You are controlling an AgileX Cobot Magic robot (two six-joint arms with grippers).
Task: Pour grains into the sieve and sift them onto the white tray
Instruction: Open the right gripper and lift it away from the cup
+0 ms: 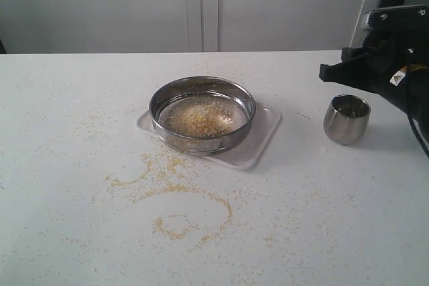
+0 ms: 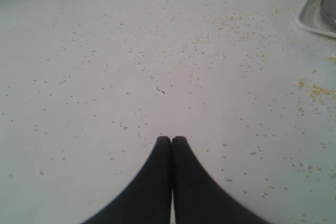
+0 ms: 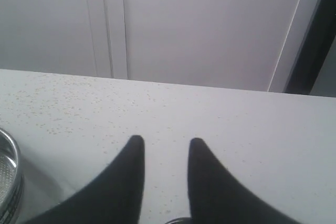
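The sieve [image 1: 202, 113] sits on the white tray [image 1: 263, 140] at the table's middle, with a pile of golden and pale grains [image 1: 200, 117] on its mesh. My right gripper [image 1: 330, 72] hovers open just above the small steel cup [image 1: 346, 119], right of the tray, with nothing between its fingers [image 3: 166, 142]. The sieve's rim [image 3: 8, 182] shows at the edge of the right wrist view. My left gripper [image 2: 171, 140] is shut on nothing over bare table sprinkled with grains. A tray corner [image 2: 315, 17] lies far off from it. The exterior view does not show the left arm.
Spilled grains [image 1: 181, 195] form curved trails on the white table in front of the tray, with loose specks all around. The cup's rim [image 3: 178, 221] peeks in below the right fingers. A pale wall with panels stands behind the table.
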